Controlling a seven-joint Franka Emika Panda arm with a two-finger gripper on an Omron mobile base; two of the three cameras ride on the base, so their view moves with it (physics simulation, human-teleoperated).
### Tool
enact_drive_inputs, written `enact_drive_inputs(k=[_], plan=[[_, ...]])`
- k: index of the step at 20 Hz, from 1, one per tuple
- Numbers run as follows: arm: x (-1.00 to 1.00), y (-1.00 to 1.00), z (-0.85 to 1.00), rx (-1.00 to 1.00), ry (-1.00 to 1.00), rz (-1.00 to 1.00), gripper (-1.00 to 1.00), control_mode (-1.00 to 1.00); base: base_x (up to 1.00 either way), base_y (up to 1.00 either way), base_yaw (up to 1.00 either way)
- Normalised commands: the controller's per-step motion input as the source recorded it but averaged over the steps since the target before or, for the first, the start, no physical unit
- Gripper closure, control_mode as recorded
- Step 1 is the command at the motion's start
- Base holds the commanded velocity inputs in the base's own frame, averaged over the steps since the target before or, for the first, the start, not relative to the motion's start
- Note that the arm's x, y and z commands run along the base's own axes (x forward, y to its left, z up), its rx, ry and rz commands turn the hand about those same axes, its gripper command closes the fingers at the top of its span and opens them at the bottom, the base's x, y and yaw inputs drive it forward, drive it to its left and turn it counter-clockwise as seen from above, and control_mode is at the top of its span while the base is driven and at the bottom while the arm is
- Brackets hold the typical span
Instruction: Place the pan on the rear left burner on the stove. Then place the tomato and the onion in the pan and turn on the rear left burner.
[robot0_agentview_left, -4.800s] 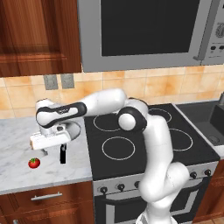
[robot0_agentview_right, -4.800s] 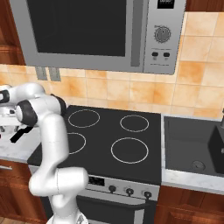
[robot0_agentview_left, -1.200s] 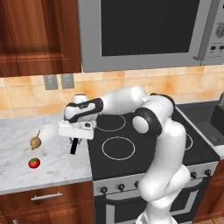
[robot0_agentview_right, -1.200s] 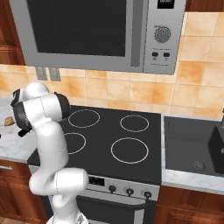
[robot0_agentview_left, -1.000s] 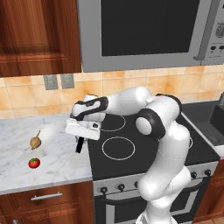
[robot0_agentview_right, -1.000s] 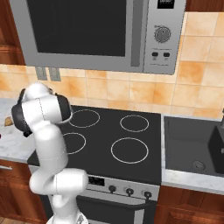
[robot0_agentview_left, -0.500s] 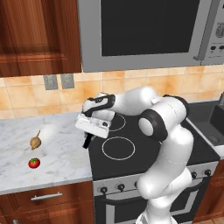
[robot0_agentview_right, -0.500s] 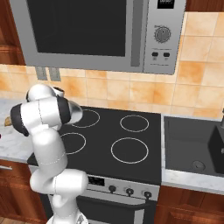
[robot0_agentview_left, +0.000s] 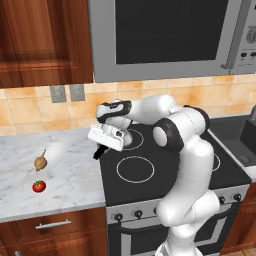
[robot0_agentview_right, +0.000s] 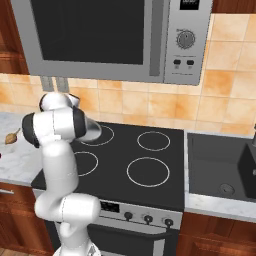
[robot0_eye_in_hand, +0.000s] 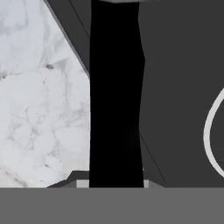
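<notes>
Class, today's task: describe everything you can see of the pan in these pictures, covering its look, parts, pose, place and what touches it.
The pan is a small round shiny grey steel pan with a straight black handle. In the left base view it sits mostly hidden behind the end effector, over the rear left corner of the stove, near the marble counter's edge. The handle slants down toward the counter; in the hand view it runs up the frame as a broad black bar, seemingly gripped at its base. Whether the pan rests on the glass cannot be told.

Red tomato (robot0_agentview_left: 39, 186), tan onion (robot0_agentview_left: 40, 162), grey-veined white marble counter (robot0_agentview_left: 65, 175), black stove (robot0_agentview_left: 165, 165).
</notes>
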Motion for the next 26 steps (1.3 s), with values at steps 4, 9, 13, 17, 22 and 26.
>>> enact_drive_inputs(k=[4,9,13,17,22,26], plan=[[0.44,0.00,0.00,-0.04,0.11,-0.07,1.00,-1.00,0.00,0.00,0.00],[0.53,0.00,-0.05,-0.04,0.04,-0.07,1.00,-1.00,0.00,0.00,0.00],[0.49,-0.01,-0.09,-0.03,0.05,-0.07,1.00,-1.00,0.00,0.00,0.00],[0.31,-0.07,-0.12,-0.01,0.07,-0.07,1.00,-1.00,0.00,0.00,0.00],[0.17,-0.14,-0.20,0.00,0.05,-0.09,1.00,-1.00,0.00,0.00,0.00],[0.00,-0.14,-0.29,0.00,0.07,-0.11,1.00,-1.00,0.00,0.00,0.00]])
